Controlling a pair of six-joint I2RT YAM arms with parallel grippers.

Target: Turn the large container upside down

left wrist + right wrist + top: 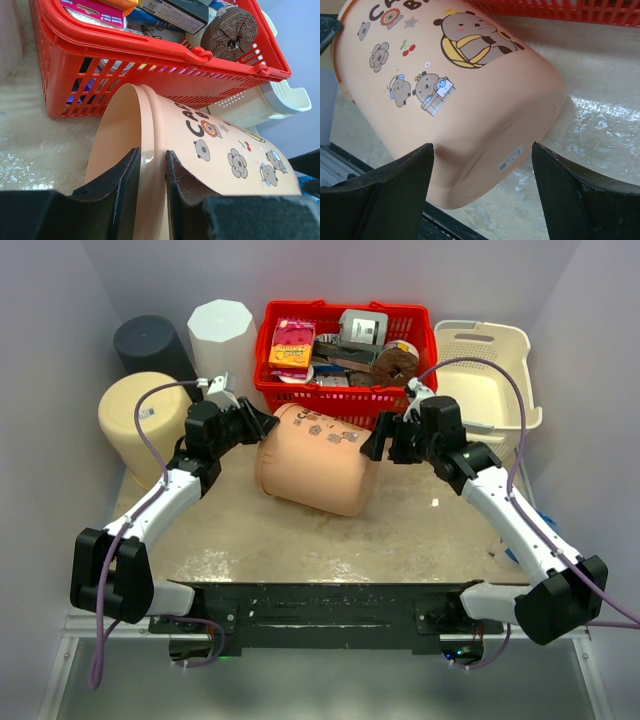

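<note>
Slippage risk: left gripper (152,155) pinches only large container (315,465) rim at centre frame; right gripper (481,147) wide, empty, unsupportive.

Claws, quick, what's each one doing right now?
Left claw: closed on the large container rim.
Right claw: open, astride its base.

- Probably a robotics lab test cell rather than a home: plain pale panels (60,320) wall in the table (420,540) on three sides.
- Two robot arms (165,495) sit on a black mounting rail (330,615), with purple cables (97,645) hanging loose.
- Household goods look staged as props: a red basket (330,400) of packets, a cream bin (135,425) and a cartoon-printed large container (320,465).
</note>
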